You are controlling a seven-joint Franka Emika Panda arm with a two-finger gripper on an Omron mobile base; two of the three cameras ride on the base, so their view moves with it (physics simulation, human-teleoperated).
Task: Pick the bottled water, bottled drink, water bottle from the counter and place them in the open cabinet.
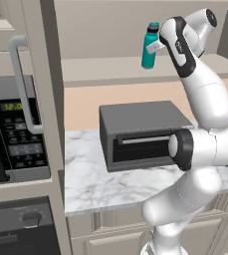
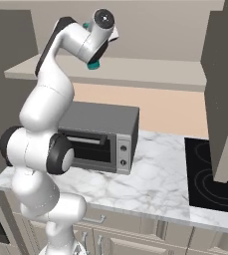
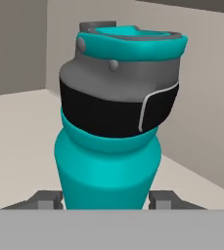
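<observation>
I count one water bottle (image 1: 149, 47), teal with a dark lid, and one grey toaster oven (image 2: 103, 137). My arm reaches high up, and my gripper (image 3: 105, 199) squeezes the bottle from both sides. It holds the bottle upright over the shelf of the open cabinet (image 1: 105, 69).

Water bottle (image 3: 106, 166) smooth matt teal, grey-black lid; worktop (image 1: 100, 174) veined marble; toaster oven (image 1: 140, 132) matt grey.
</observation>
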